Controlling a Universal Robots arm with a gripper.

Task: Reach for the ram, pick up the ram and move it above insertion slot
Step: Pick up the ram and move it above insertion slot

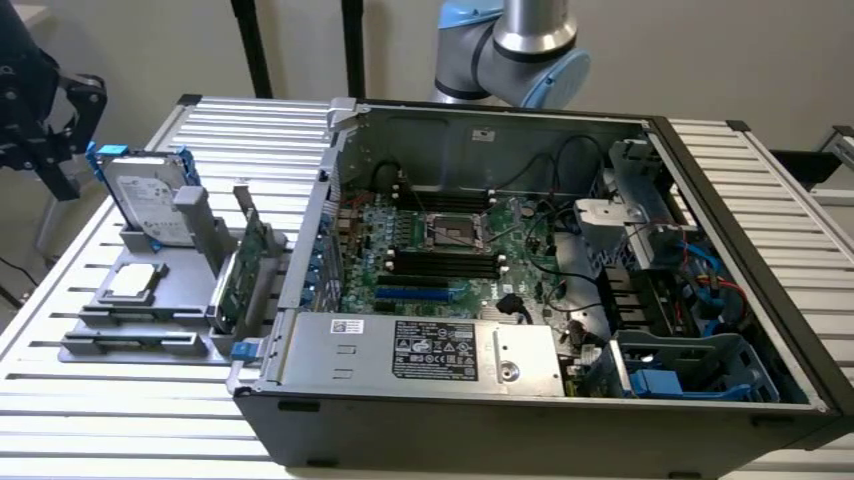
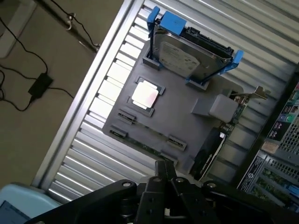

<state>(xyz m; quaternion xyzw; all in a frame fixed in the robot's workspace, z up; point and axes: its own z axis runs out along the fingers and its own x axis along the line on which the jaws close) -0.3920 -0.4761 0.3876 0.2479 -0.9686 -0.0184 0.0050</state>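
The long, thin green ram stick (image 2: 142, 145), held on edge in the grey plastic tray (image 2: 182, 114), is judged light, rigid and fragile, best pinched across its faces mid-length; the black gripper (image 2: 164, 170) is seen clenched, empty.

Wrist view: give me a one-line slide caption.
Hand aimed at the gray tray carrying the hard drive, processor chip and ram.

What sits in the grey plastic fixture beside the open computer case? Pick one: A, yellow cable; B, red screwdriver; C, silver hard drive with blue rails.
C: the silver hard drive with blue rails stands in the grey plastic fixture, outside the open computer case.
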